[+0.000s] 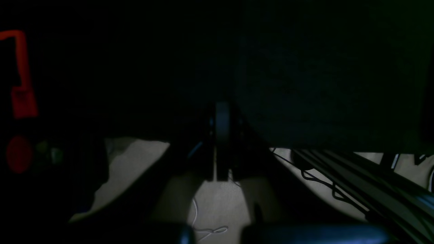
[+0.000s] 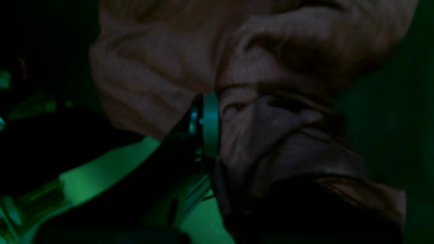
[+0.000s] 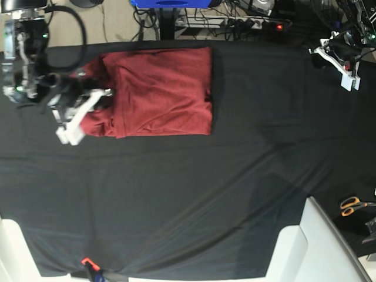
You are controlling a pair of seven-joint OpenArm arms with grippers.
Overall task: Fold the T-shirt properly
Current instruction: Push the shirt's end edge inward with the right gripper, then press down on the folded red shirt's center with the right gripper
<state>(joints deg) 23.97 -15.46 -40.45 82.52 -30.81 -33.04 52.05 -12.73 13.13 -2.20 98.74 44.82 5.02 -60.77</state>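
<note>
Black cloth [image 3: 188, 194] covers the table; cables [image 3: 235, 23] clutter beige floor [image 3: 117, 23].

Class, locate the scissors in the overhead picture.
In the base view the scissors lie at the far right edge, on the black cloth.

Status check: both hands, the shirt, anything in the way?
Right hand shut at the T-shirt's bunched edge. Left hand shut, empty, parked off by the table corner. Shirt partly folded on the black cloth. Nothing obstructing.

The right claw [image 2: 217, 135], dim and tinted green, is clamped on a bunched fold of the wrinkled rust-red knit T-shirt [image 2: 162, 67] filling the far side.
</note>
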